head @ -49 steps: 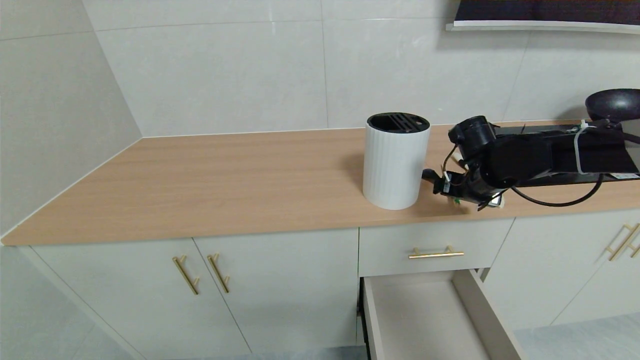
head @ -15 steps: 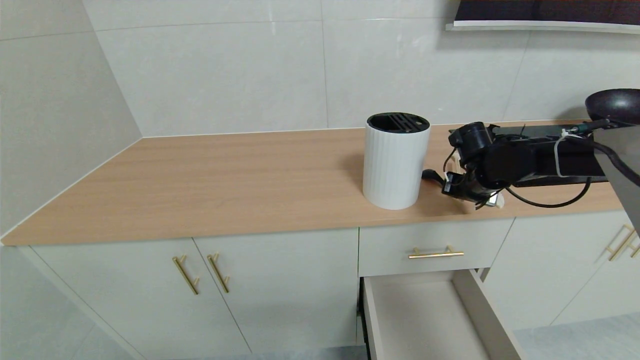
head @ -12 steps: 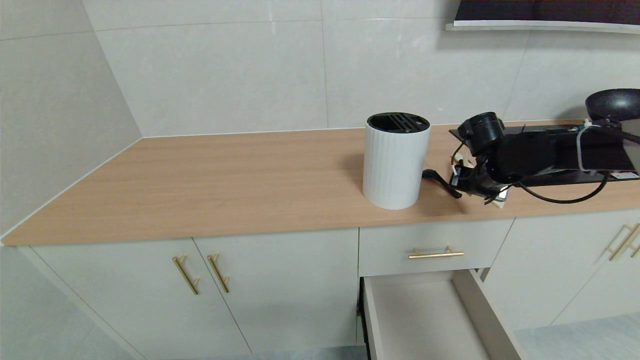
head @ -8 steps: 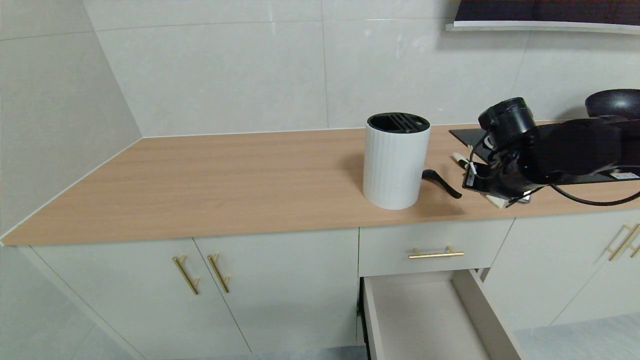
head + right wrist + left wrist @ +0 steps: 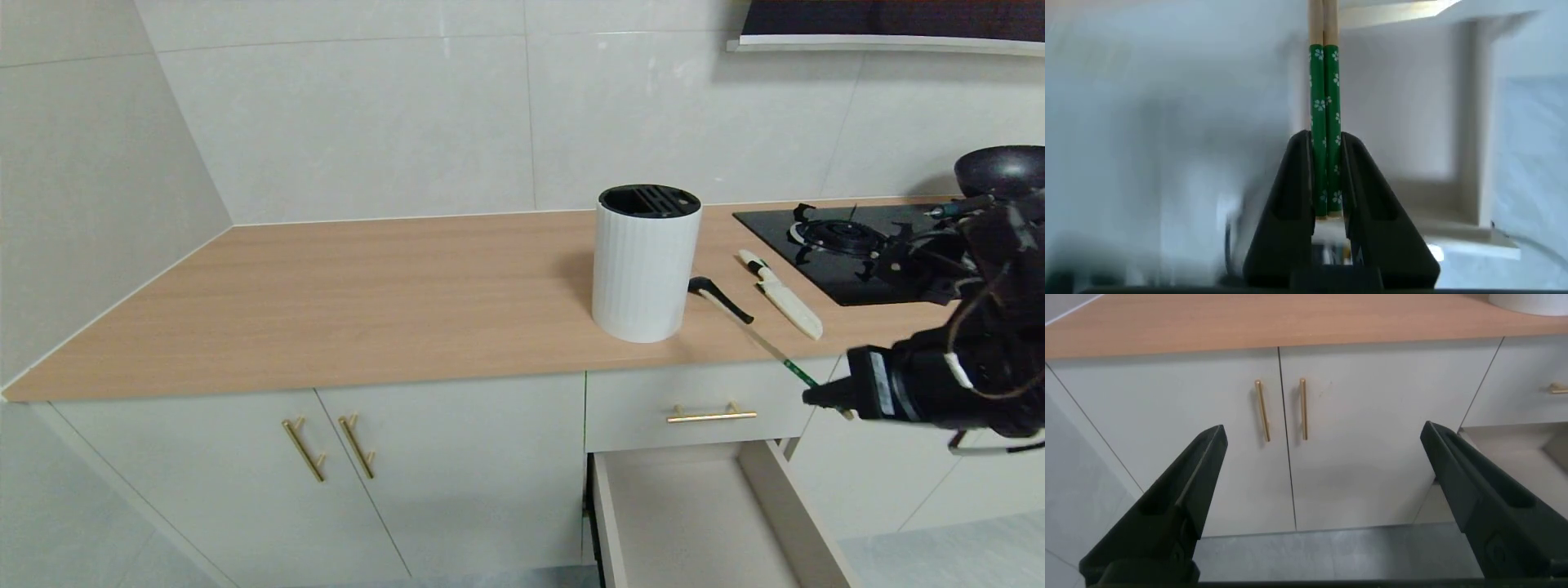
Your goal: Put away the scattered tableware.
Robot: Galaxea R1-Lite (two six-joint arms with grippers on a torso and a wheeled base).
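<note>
My right gripper [image 5: 823, 398] hangs in front of the counter edge, above the open drawer [image 5: 771, 506], and is shut on a pair of wooden chopsticks [image 5: 771, 349] with green patterned ends. The right wrist view has the chopsticks [image 5: 1323, 106] clamped between the fingers of the right gripper [image 5: 1323, 214]. On the counter, right of the white ribbed utensil holder [image 5: 647, 261], lie a black-handled utensil [image 5: 720, 298] and a cream-handled knife [image 5: 781, 296]. My left gripper [image 5: 1323, 439] stands open, low down, facing the cabinet doors [image 5: 1282, 416].
A black gas hob [image 5: 845, 237] sits at the counter's right end, with a dark pan [image 5: 1000, 167] beyond it. A closed drawer with a gold handle [image 5: 712, 415] is above the open one. The counter [image 5: 367, 286] stretches left to a tiled corner.
My right arm has drawn back from beside the holder, off the counter and up in front of its edge, carrying the chopsticks. The knife and black utensil now show uncovered.
</note>
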